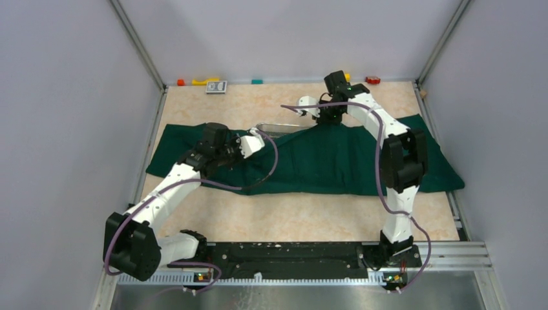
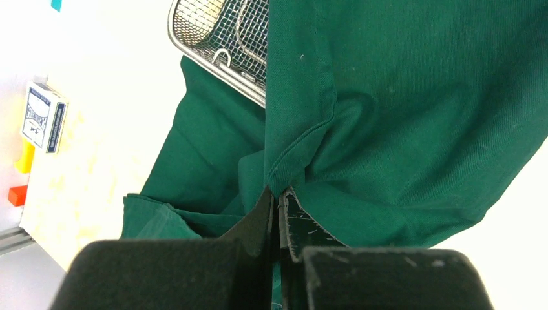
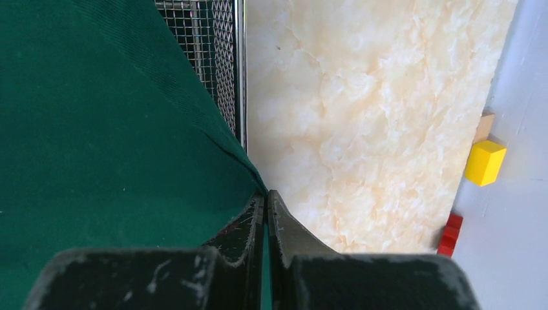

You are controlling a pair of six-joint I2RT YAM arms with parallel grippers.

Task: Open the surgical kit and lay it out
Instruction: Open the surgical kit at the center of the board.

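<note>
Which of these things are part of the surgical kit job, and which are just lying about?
Job: green cloth; wire-mesh tray, partly covered by it; left end effector and right end effector, each shut on the cloth.
Lying about at the far edge: blue-and-white box; yellow block; red block; teal block.

Soft, even light fills the whole scene, with only faint shadows. In the left wrist view the table [image 2: 97, 84] glares nearly white, while the green cloth [image 2: 420, 129] looks sharp.
</note>
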